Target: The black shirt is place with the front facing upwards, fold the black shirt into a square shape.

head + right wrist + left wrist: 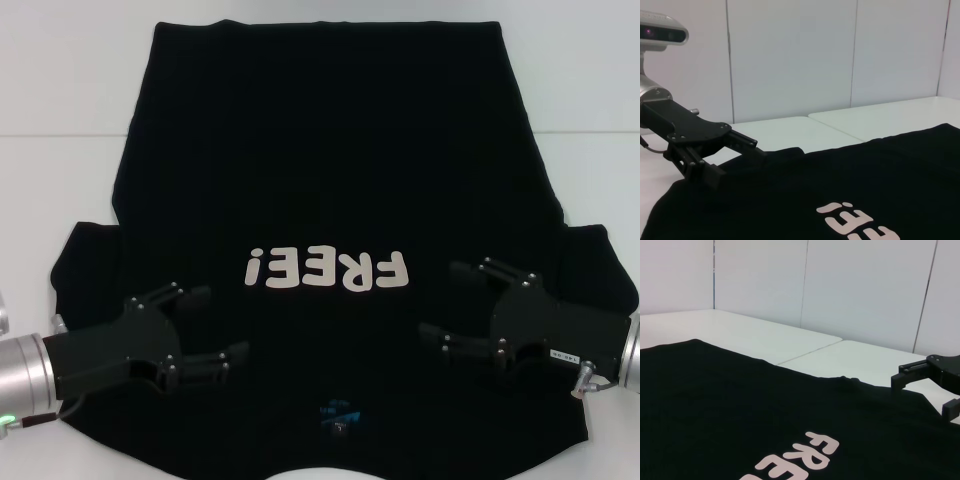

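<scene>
White worktop (60,90): large black cotton T-shirt (330,150) flat, front up, unfolded, long axis running away from me, collar nearest. Left pincer (212,330), right pincer (462,305) both agape, empty, over chest flanking lettering; each sleeve outboard of own pincer.

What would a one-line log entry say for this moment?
black shirt: flat, unfolded, print up | left gripper: open, over shirt | right gripper: open, over shirt
</scene>
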Available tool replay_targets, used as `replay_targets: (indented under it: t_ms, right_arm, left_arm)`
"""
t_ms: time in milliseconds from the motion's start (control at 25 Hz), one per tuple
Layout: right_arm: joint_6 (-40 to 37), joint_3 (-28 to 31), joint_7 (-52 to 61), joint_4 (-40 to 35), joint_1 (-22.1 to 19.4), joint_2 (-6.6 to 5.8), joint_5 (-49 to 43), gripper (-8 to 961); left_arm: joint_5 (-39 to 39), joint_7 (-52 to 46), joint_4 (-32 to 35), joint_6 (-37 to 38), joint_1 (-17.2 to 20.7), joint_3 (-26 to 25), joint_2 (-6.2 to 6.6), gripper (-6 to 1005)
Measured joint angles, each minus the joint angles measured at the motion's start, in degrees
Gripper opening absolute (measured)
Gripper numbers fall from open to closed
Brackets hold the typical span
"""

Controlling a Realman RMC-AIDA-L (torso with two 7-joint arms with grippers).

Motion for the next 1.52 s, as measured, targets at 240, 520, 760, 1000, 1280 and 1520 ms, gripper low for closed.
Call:
replay_targets:
  t_ms: [240,520,760,1000,1280,1520]
  right_arm:
    - [0.0,0.0,0.0,0.0,0.09,0.0,0.0,946]
    - [0.0,0.0,0.0,0.0,0.09,0.0,0.18,947]
    - [0.45,0.0,0.14,0.02,0.22,0.0,0.27,946]
    - [1.1,0.0,0.4,0.17,0.3,0.0,0.27,946]
    - [1.01,-0.01,0.53,0.96,0.79,0.01,0.26,947]
    - [1.26,0.0,0.6,1.58,1.31,0.0,0.16,947]
  left_arm:
    - [0.0,0.0,0.0,0.08,0.09,0.0,0.06,946]
    - [-0.24,-2.23,0.0,0.4,0.08,-0.08,0.12,945]
    - [-0.51,-24.61,1.23,1.62,-1.46,-1.19,1.88,946]
    - [-0.19,-47.39,0.65,4.34,-3.33,-2.69,6.35,946]
    - [6.83,-68.17,2.96,4.18,-3.4,-5.19,11.17,946]
    - [16.18,-74.68,4.65,0.75,-3.32,-11.48,12.99,946]
